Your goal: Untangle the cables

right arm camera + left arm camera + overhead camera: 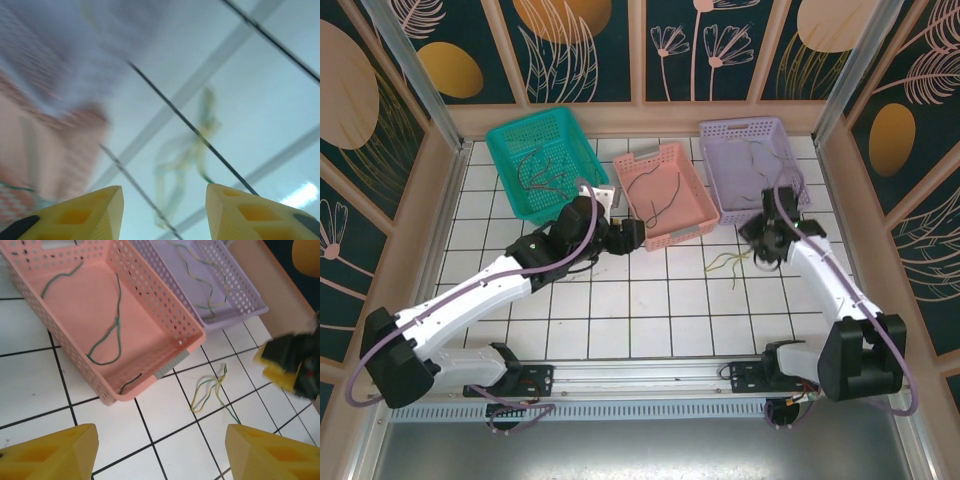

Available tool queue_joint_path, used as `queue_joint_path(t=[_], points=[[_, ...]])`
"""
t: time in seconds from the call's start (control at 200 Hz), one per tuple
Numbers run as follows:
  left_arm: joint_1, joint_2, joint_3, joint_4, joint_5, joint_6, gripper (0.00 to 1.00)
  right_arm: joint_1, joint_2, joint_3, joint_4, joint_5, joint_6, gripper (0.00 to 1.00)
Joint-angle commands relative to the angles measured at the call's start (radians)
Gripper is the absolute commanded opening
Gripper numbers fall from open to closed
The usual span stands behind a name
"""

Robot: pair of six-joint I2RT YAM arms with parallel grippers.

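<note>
A loose tangle of green and yellow cables (728, 262) lies on the white tiles in front of the baskets. It is sharp in the left wrist view (210, 390) and blurred in the right wrist view (187, 150). My right gripper (765, 243) hovers just right of and above the tangle, jaws open with nothing between them (165, 210). My left gripper (625, 237) sits by the pink basket's near left corner, open and empty (160, 455). A green cable (107, 335) lies in the pink basket. A yellow-green one (210, 285) is in the lilac basket, and dark cables (545, 172) are in the teal basket.
Three baskets stand in a row at the back: teal (505, 135), pink (690, 232) and lilac (740, 127). Wooden walls close in the tiled floor at the back, left and right. Open tiles stretch between the arms in front of the baskets.
</note>
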Motion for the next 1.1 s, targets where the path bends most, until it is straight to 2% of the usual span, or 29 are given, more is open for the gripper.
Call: queue_joint_path(t=[0.0, 0.22, 0.36, 0.561, 0.641, 0.756, 0.846, 0.956, 1.031, 1.096], points=[[-0.002, 0.034, 0.042, 0.057, 0.061, 0.025, 0.67, 0.024, -0.065, -0.147, -0.029, -0.092, 0.030, 0.49], [-0.001, 0.090, 0.082, 0.064, 0.103, 0.035, 0.66, 0.066, 0.003, -0.232, 0.054, -0.132, 0.026, 0.49], [-0.002, 0.093, 0.087, 0.064, 0.111, 0.029, 0.65, 0.072, 0.040, -0.236, 0.111, -0.118, 0.036, 0.44], [-0.001, 0.063, 0.063, 0.064, 0.102, 0.013, 0.65, 0.074, 0.072, -0.211, 0.137, -0.107, 0.019, 0.43], [-0.002, 0.053, 0.051, 0.069, 0.097, 0.007, 0.65, 0.072, 0.093, -0.220, 0.151, -0.118, 0.018, 0.31], [0.000, 0.049, 0.051, 0.067, 0.094, 0.002, 0.64, 0.073, 0.106, -0.234, 0.178, -0.140, 0.038, 0.01], [0.000, 0.046, 0.052, 0.068, 0.088, -0.011, 0.64, 0.097, 0.050, -0.189, 0.129, -0.072, 0.032, 0.00], [0.000, 0.039, 0.063, 0.063, 0.074, -0.040, 0.64, 0.206, -0.119, -0.073, 0.059, 0.065, -0.037, 0.00], [0.002, 0.030, 0.075, 0.066, 0.061, -0.081, 0.66, 0.250, -0.217, -0.017, 0.057, 0.080, -0.087, 0.00], [0.014, 0.020, 0.076, 0.093, 0.076, -0.124, 0.66, 0.272, -0.291, 0.015, 0.090, 0.045, -0.133, 0.00]])
